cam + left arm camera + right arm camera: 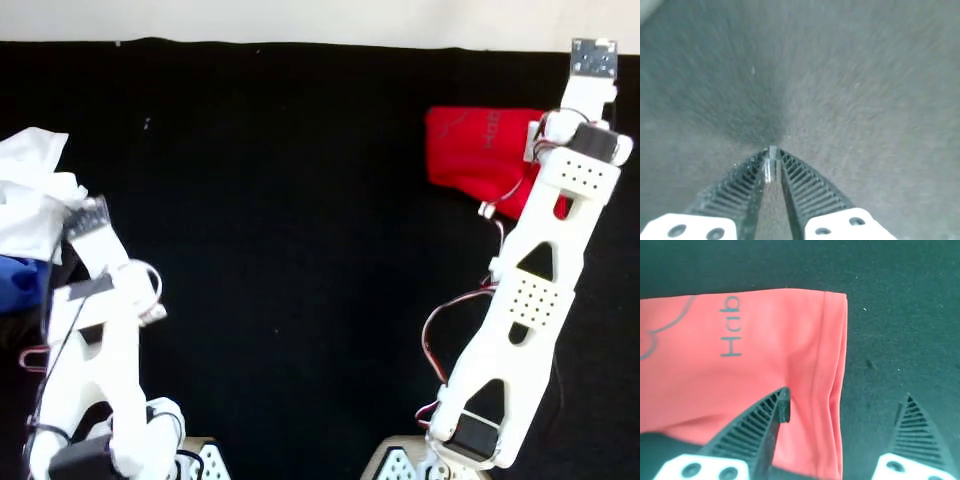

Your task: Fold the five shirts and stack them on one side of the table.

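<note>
The folded red shirt (470,150) lies flat on the black worktop (300,200). The right gripper (846,402) is positioned above the red shirt's hemmed edge, jaws apart: one over the fabric, the other past the edge. A crumpled white shirt (30,190) and a blue shirt (20,280) lie well apart from the red shirt, at the opposite side. The left gripper (772,152) is over bare worktop, jaws together.

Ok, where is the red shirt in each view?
High view: red shirt far right, under the right arm.
Right wrist view: its hem between the fingers of the open right end effector.
Left wrist view: shut left end effector over black table cover.
Shared landmark: the black table cover.
</note>
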Controlling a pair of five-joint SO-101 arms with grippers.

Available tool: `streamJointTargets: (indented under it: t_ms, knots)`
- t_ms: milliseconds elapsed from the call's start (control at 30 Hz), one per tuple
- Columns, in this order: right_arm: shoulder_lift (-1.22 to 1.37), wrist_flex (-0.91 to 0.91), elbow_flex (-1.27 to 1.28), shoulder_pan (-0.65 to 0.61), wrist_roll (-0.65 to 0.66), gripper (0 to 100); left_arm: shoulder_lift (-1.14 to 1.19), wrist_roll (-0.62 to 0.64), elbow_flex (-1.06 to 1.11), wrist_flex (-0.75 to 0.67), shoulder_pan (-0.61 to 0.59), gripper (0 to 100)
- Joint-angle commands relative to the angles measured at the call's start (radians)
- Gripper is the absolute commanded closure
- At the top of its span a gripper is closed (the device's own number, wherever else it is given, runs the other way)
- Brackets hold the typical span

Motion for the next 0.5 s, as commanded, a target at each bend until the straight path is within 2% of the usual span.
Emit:
streamJointTargets:
  t_ms: [0,100,200,267,367,467]
  knots:
    - [-0.128,0.079,-0.067,-0.045,0.003,67.7,-0.104,-0.002,-0.269,0.331,-0.001,99]
    - [-0.185,0.148,-0.068,-0.093,0.003,67.7,-0.16,-0.002,-0.513,0.575,-0.027,96]
    - [-0.242,0.209,-0.073,-0.15,0.005,67.7,-0.166,-0.002,-0.728,0.71,-0.134,85]
    - [-0.285,0.243,-0.073,-0.188,0.006,67.7,-0.166,-0.003,-0.834,0.744,-0.248,79]
    - [-0.348,0.283,-0.067,-0.237,0.008,67.7,-0.165,-0.008,-0.932,0.726,-0.44,79]
    - [-0.403,0.3,-0.065,-0.272,0.008,67.7,-0.165,-0.011,-0.947,0.658,-0.564,79]
